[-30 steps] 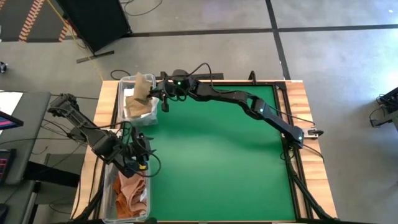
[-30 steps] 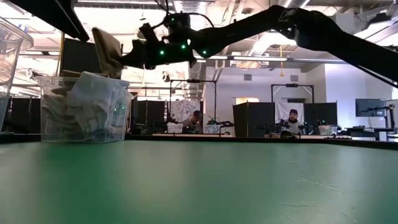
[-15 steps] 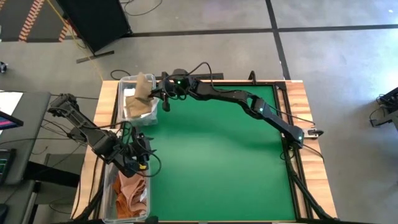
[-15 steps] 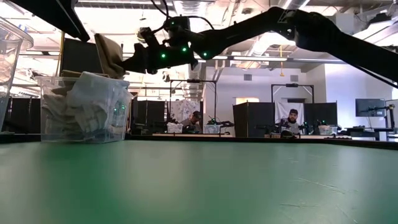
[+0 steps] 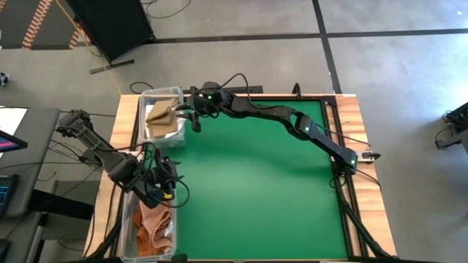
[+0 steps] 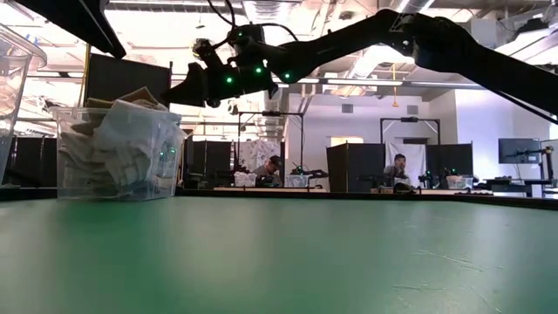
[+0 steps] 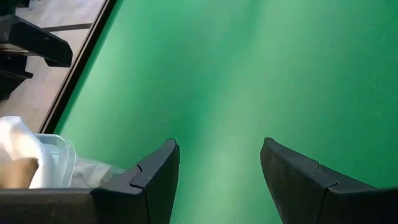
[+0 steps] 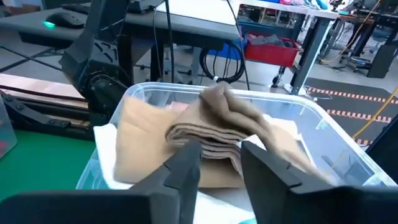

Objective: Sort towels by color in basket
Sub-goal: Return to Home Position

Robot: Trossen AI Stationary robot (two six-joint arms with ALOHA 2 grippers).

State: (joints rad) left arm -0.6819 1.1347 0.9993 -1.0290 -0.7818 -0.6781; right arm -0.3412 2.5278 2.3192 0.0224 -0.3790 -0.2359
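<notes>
Since no cloth shows anywhere on the open green, the sorting looks all but finished. At the left, the left tool (image 7: 219, 155) hangs over the near-left edge with its fingers spread wide and nothing between them. It is just beside a clear plastic bin (image 5: 129, 213) holding crumpled salmon-pink and rust-orange towels (image 5: 153, 228).

At the far corner of that same left edge stands a second clear plastic bin (image 8: 292, 106) packed with pale cloths, a white cloth (image 8: 106, 134) showing at its side. A folded tan towel (image 8: 217, 121) lies on top of the pile. The right arm reaches across from the right side. The right tool (image 8: 221, 150) hovers at this bin's rim, fingers parted and gripping nothing, with the tan towel loose just beyond their tips.

By my reading, only drawing the arms away is left. How well each bin is grouped cannot be fully checked.

The flat green worktop (image 5: 256, 190) is framed in light wood. Around it lies grey concrete floor (image 5: 395, 66) crossed by dark lines, with a black panel (image 5: 110, 25) at the upper left. The low view shows a bright workshop with dark partitions and seated people (image 6: 401, 166) at far desks.
</notes>
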